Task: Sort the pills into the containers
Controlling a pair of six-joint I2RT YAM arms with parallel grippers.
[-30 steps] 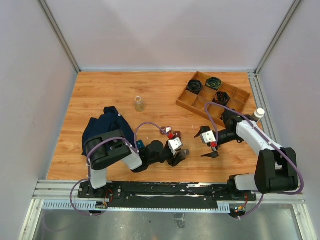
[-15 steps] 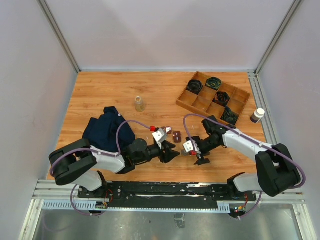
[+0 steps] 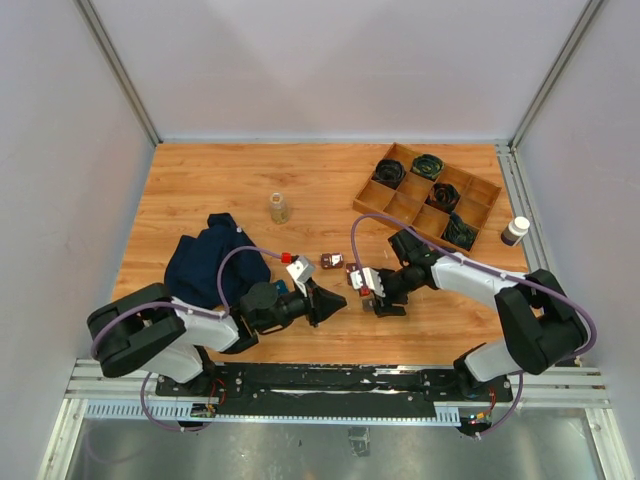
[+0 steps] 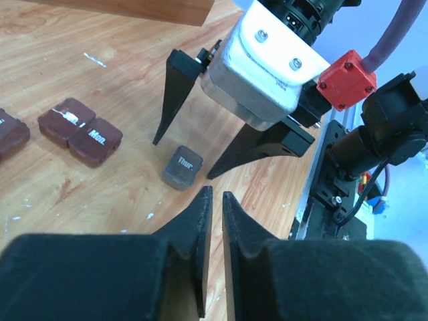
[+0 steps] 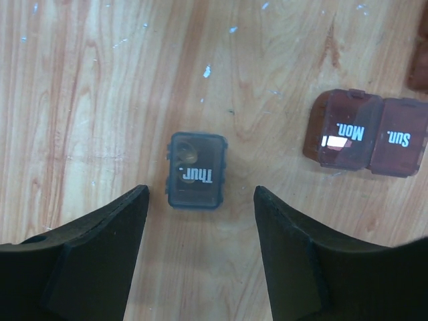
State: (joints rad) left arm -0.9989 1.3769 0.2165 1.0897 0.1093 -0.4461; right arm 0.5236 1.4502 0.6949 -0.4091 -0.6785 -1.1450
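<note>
The "Thur." box [image 5: 196,170] lies flat on the wooden counter [image 5: 100,80]. It is a small, smoky, see-through square with rounded corners and white lettering on its lid. Just to one side of it, not touching, sit the brown boxes [image 5: 364,139]. They are a joined pair marked "Mon." and "Sun." in the same pale print, reddish-brown and translucent.

The right hand [image 5: 198,192] hangs over the "Thur." box, released. Its two dark fingers are spread wide on either side of the box, with bare counter showing in both gaps. The left hand [image 4: 216,194] points at the same box from the opposite side, just short of it. Its fingers are drawn almost together, with only a slit between them and nothing in it.

A pale rounded shape shows through the "Thur." lid near one corner; what it is cannot be told. Glare whitens part of the "Mon." lid, which looks shifted off its base, though whether it is open is unclear. A further brown piece [image 5: 421,60], beyond the pair from the "Thur." box, is cut off by the frame edge. From above, the "Thur." box can just be made out under the right hand.
</note>
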